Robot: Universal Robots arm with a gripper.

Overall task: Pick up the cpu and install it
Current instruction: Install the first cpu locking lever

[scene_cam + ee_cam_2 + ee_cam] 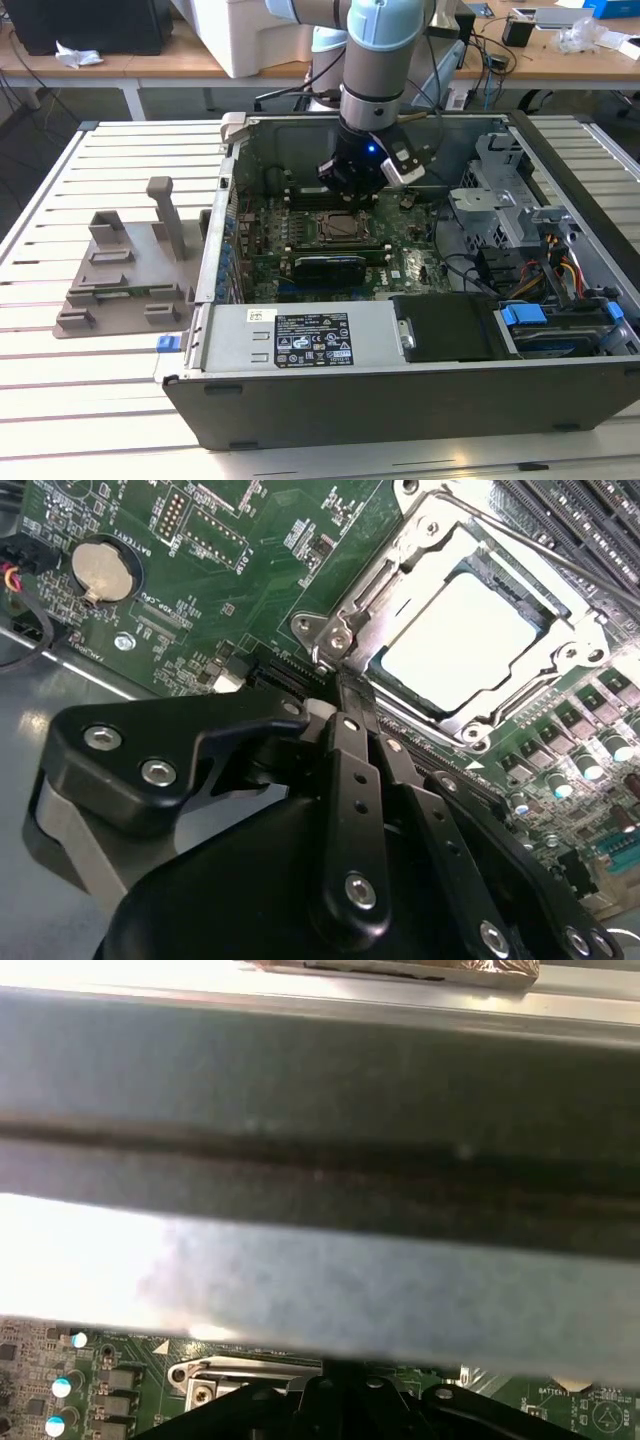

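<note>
The cpu (455,640), a flat square chip with a bright silver-white top, lies in the motherboard's socket (337,226). The socket's metal frame (345,615) surrounds the chip. In the second wrist view, my gripper (342,685) has its black fingers drawn together with nothing between them. Their tips sit just off a corner of the frame, beside the chip. In the exterior view the gripper (352,180) hangs inside the open computer case, just behind the socket. Its dark body (330,1405) also shows in the first wrist view.
The open case (420,400) lies on a slatted white table. The case wall (320,1160) is close to the wrist. A grey moulded tray (125,270) with posts sits at the exterior view's left. Drive cages and cables (540,250) crowd the case's right side. A coin battery (100,570) is on the board.
</note>
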